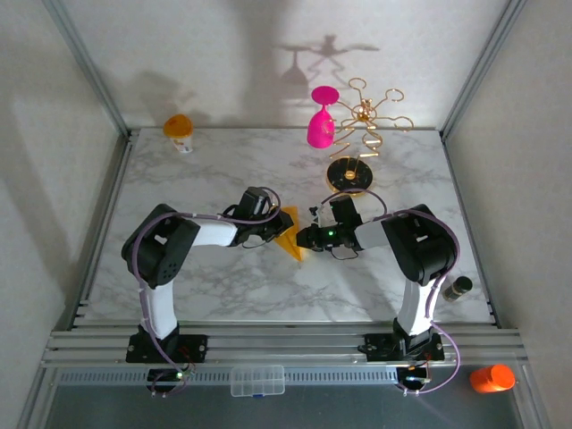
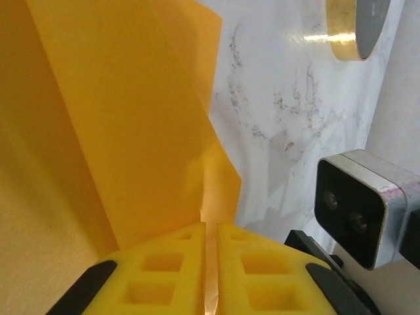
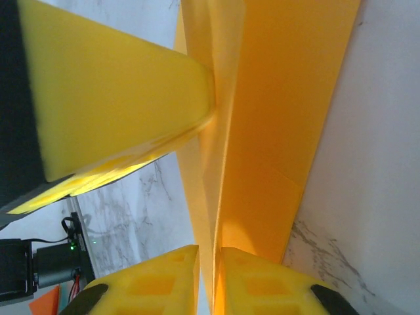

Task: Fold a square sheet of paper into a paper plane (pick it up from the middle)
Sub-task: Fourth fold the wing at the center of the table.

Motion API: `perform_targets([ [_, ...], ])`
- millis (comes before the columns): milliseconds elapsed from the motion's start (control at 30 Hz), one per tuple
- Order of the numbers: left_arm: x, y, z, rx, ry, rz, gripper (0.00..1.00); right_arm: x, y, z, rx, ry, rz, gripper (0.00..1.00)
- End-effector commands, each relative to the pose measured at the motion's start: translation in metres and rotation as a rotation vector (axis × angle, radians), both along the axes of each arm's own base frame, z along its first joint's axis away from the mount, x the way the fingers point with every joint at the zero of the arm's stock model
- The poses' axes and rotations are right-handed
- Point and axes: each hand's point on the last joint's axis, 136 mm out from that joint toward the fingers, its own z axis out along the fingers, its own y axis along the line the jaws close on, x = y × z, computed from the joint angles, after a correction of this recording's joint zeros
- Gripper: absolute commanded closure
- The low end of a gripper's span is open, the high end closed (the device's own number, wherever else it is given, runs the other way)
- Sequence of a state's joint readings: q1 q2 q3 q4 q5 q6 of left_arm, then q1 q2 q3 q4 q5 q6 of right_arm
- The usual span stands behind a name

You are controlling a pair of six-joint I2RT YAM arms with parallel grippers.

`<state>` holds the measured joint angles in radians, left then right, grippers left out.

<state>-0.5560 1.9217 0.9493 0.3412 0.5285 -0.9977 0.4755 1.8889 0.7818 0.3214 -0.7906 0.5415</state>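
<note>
We are mid-fold, we judge. The paper [image 1: 291,237], creased into a narrow wedge, stands just before the rack [image 1: 349,175], with the left gripper [image 2: 211,230] clenched on it and the right gripper [image 3: 210,252] slightly open around its edge. Next, probably, one grip shifts to press another crease.

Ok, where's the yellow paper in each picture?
Top external: yellow paper in the middle of the marble table.
Left wrist: yellow paper covers the left and middle.
Right wrist: yellow paper runs down the middle.
Shared landmark: the marble table under it.
</note>
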Motion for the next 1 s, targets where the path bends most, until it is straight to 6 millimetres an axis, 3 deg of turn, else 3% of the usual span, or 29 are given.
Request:
perform_targets([
  [0, 0.003, -0.012, 0.006, -0.023, -0.028, -0.031, 0.87, -0.005, -0.024, -0.049, -0.164, 0.079, -0.073, 0.82],
  [433, 0.004, -0.014, 0.005, -0.02, -0.031, -0.038, 0.87, -0.006, -0.029, -0.055, -0.181, 0.11, -0.094, 0.89],
  [733, 0.009, 0.001, 0.033, -0.028, -0.104, 0.008, 0.85, -0.008, -0.034, -0.064, -0.197, 0.141, -0.109, 0.93],
  [967, 0.003, 0.006, 0.019, -0.032, -0.075, 0.011, 0.86, -0.007, -0.033, -0.065, -0.193, 0.146, -0.112, 0.93],
])
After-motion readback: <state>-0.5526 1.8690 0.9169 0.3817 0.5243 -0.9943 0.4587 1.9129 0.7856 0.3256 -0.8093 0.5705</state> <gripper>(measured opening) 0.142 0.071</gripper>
